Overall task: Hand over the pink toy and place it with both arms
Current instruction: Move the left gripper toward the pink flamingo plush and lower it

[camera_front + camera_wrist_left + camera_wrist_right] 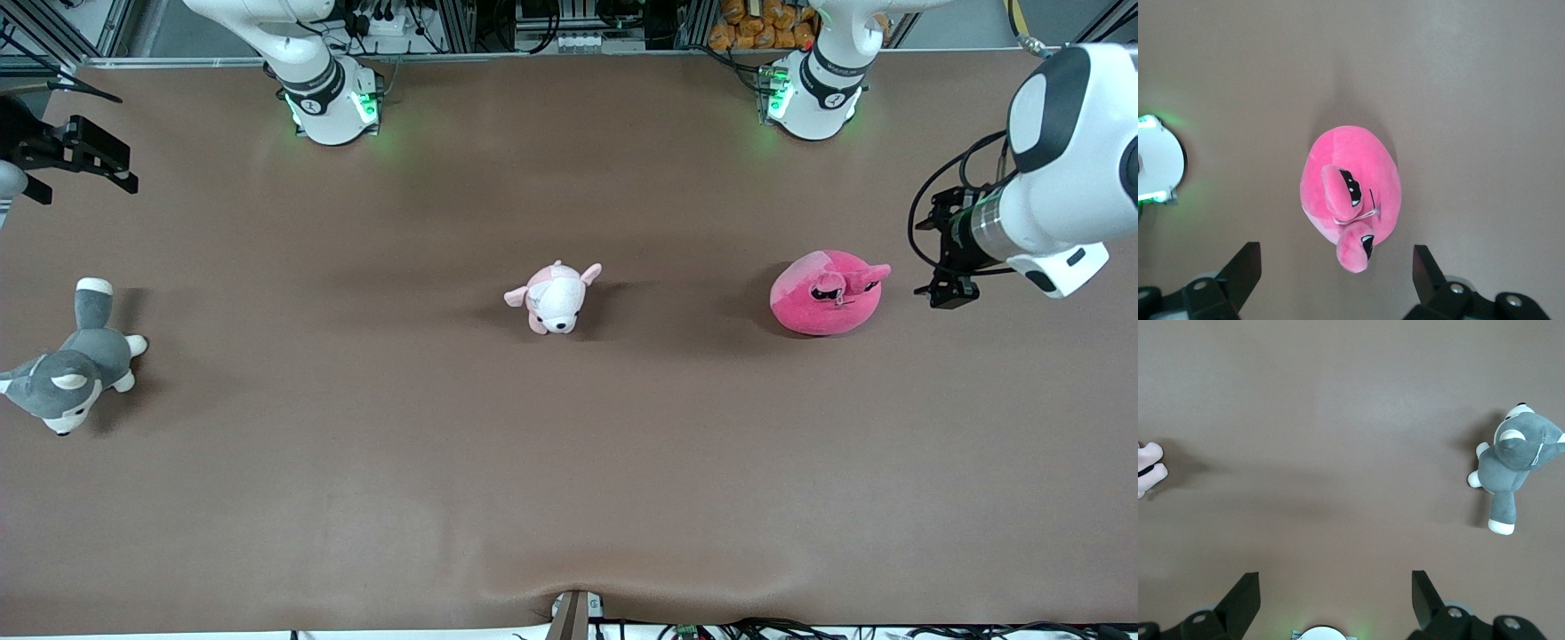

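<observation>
Toy (826, 292), pink and round, lay on the table (569, 462) toward the left arm's end; the left gripper (949, 267) hung beside it, fingers spread, likely lining up a grasp. Right gripper (76, 156) waited empty and spread near the husky (67, 373)

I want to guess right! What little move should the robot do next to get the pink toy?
Probably lower the left gripper over the pink toy. Its fingers are open and empty, the toy lies untouched on the table, and the right gripper waits at its own end.

Both grippers' fingers (1245, 273) wide apart
</observation>
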You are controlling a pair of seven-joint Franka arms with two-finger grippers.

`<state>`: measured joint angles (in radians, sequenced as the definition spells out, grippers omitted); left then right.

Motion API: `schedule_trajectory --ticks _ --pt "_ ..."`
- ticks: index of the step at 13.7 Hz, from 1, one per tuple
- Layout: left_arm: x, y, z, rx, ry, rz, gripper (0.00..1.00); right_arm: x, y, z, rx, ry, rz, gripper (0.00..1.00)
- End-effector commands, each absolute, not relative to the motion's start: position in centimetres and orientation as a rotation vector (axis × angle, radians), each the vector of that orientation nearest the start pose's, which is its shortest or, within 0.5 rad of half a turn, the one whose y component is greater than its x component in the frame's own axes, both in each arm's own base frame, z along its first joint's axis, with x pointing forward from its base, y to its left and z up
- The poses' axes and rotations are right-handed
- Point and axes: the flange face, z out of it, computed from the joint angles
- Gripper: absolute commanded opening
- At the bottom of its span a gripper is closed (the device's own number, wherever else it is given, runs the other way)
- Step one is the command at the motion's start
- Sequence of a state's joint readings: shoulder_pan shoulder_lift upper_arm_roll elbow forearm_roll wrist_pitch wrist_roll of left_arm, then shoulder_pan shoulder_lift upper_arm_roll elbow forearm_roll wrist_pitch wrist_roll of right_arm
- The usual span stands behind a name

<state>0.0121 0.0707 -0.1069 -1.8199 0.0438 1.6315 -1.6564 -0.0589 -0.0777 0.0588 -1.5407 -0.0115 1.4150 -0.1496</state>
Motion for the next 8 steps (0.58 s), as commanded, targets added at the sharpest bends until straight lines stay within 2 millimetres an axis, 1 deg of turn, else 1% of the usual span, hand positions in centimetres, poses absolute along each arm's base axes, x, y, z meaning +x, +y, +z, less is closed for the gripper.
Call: schedule_trajectory --ticks 1,2,3,4,8 --pt "55.0 -4.9 46.9 -2.021 -2.091 0.214 1.00 51.0 -0.1 66.8 -3.125 -0.244 0.074 1.00" --pt "55.0 -4.6 46.7 -2.019 -2.097 0.212 1.00 51.1 -0.2 66.7 -3.127 -0.241 0.077 1.00" --pt "54.7 -4.7 46.0 -2.015 -2.099 0.214 1.00 51.1 -0.5 66.7 -3.127 -0.231 0.077 1.00" --pt "54.3 -4.9 45.5 -2.004 -2.137 0.182 1.00 51.1 -0.8 66.7 -3.128 -0.222 0.077 1.00" --pt "53.0 -4.7 43.2 -2.004 -2.182 0.142 1.00 51.1 -0.6 66.6 -3.128 -0.234 0.077 1.00"
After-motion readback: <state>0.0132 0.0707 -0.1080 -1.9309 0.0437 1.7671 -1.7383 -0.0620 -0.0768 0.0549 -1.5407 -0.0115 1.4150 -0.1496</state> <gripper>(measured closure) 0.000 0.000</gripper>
